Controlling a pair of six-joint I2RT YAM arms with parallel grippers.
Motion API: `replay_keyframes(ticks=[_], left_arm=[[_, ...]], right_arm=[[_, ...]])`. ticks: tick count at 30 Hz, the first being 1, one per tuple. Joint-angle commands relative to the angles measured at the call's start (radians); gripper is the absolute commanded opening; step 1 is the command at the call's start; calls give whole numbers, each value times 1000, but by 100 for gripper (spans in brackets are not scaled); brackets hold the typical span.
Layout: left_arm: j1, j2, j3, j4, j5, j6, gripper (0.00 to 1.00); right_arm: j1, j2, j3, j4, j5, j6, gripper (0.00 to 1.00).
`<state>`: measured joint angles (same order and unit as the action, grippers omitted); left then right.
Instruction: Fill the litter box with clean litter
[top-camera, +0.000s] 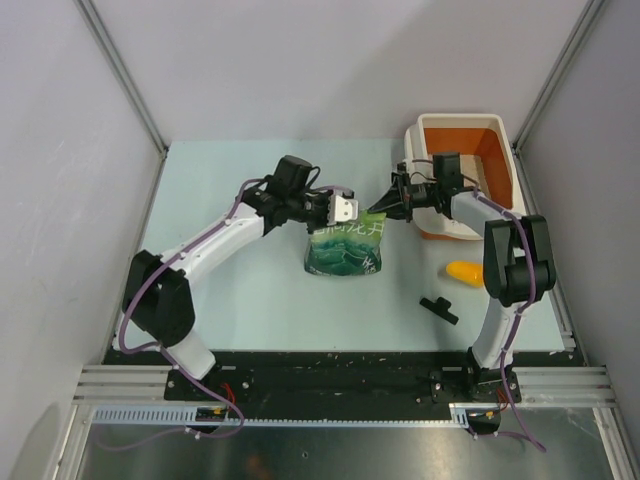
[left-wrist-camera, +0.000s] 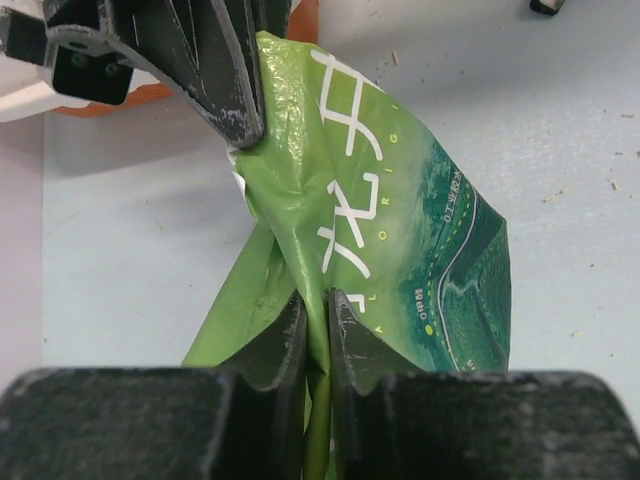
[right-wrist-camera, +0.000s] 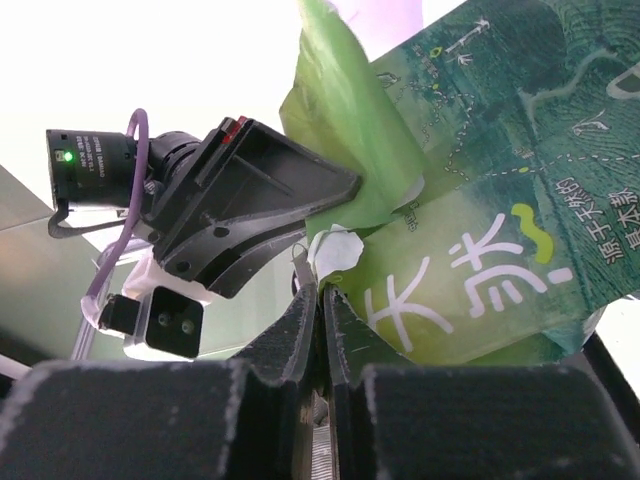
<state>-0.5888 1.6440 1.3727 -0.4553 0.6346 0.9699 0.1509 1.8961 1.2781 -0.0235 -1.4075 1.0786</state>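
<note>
Task barely begun, by my read. Litter box (top-camera: 432, 131) sits at approx 1 o'clock on the table (top-camera: 230, 170), upright. Its inside shows orange wall and a pale floor, and I can't tell from top view whether any granules are in it. No clean litter visible anywhere; presumably it's all inside the green bag (top-camera: 346, 247), which hangs near table centre, at 8 o'clock from the box and close to its near-left corner. Bag top looks sealed or at least not tipped over the box. Left to do, as I judge it: open the bag, bring it over the box, pour.

Left gripper (left-wrist-camera: 318, 300): jaws closed, nearly touching, pinching a thin fold of bag film at the bag's 10 o'clock top corner.

Right gripper (right-wrist-camera: 320, 293): jaws closed likewise, pinching the bag's top edge at approx 1 o'clock, beside a small white torn-looking tab. Both grips are near each other, arms facing.

Yellow scoop (top-camera: 463, 271) lies on the table at 4 o'clock from the bag, untouched, with a small black piece (top-camera: 438, 309) below it.
</note>
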Motion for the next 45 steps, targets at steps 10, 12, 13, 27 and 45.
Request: replay_keyframes(ticks=[10, 12, 13, 27, 45], left_arm=[[73, 56, 111, -45, 36, -249, 8], [75, 57, 111, -45, 42, -254, 8], [76, 59, 112, -45, 43, -270, 9], [121, 106, 161, -45, 108, -404, 9], [133, 125, 183, -45, 132, -454, 10]], right_arm=[[-258, -205, 92, 418, -2, -423, 38], [-231, -238, 96, 323, 13, -726, 42], [-218, -276, 121, 110, 43, -866, 45], [116, -390, 78, -420, 464, -2290, 59], [182, -273, 78, -529, 446, -2499, 59]])
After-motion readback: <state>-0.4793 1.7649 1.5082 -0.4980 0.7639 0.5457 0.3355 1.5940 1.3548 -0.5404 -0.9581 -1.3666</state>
